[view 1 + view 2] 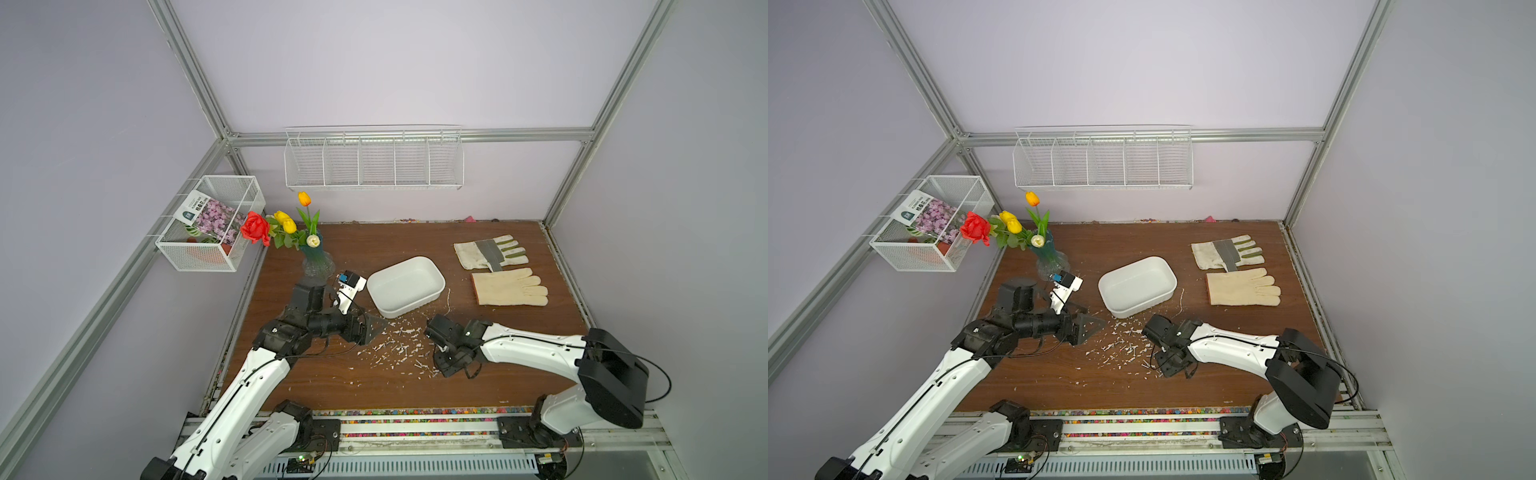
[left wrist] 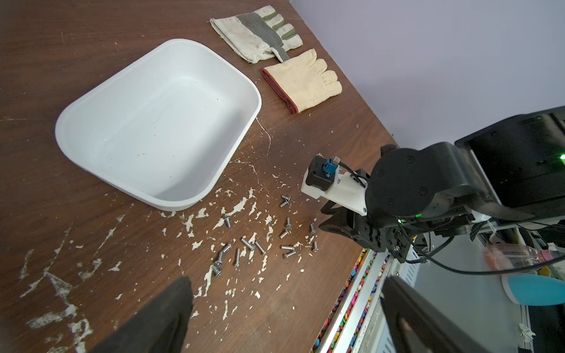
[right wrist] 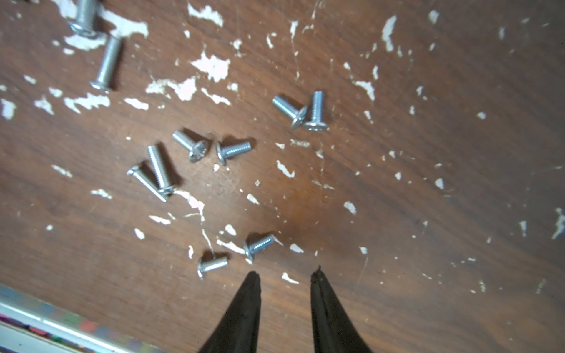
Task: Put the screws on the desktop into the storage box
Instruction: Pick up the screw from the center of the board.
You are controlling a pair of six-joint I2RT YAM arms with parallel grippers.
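A: Okay, quick pass. Where are the small silvery metal screws (image 2: pixel 247 243)?
B: Loose on the dark-brown wood-grain desktop (image 2: pixel 91 45), among its white flecks, on the robot's side of the white rounded plastic storage box (image 2: pixel 159 122). Every one I can make out lies on the board outside the box, between the 2 grippers.
A: Count?
B: 10 in the right wrist view. The left wrist view shows more, too small to count fast. All lie on their sides, some in touching pairs.
A: Right gripper (image 3: pixel 286 275)?
B: Pointing down at the edge of the scatter. Its black jaws stand a narrow gap apart with only bare board between them, nothing gripped. 2 screws lie just beside 1 fingertip (image 3: pixel 252 284), not touching it. Cannot tell whether the tips touch the wood.
A: Left gripper (image 2: pixel 287 314)?
B: Spread wide, nothing in it, off the board, near the box's near corner in both top views.
A: Box?
B: Upright, mid-board, slightly askew to the board's edges.
A: Rest?
B: 2 gloves lie flat on the robot's right of the box: a cream work glove with grey and green stripes (image 1: pixel 490 251), and a plain cream glove with a red cuff (image 1: pixel 509 286) just nearer. A clear glass vase of artificial flowers (image 1: pixel 318 266) stands at the board's far left, beyond the left arm. A long divided white wire basket (image 1: pixel 374 166) hangs on the back wall, and a small white mesh basket (image 1: pixel 199 253) on the left wall holds a printed packet.
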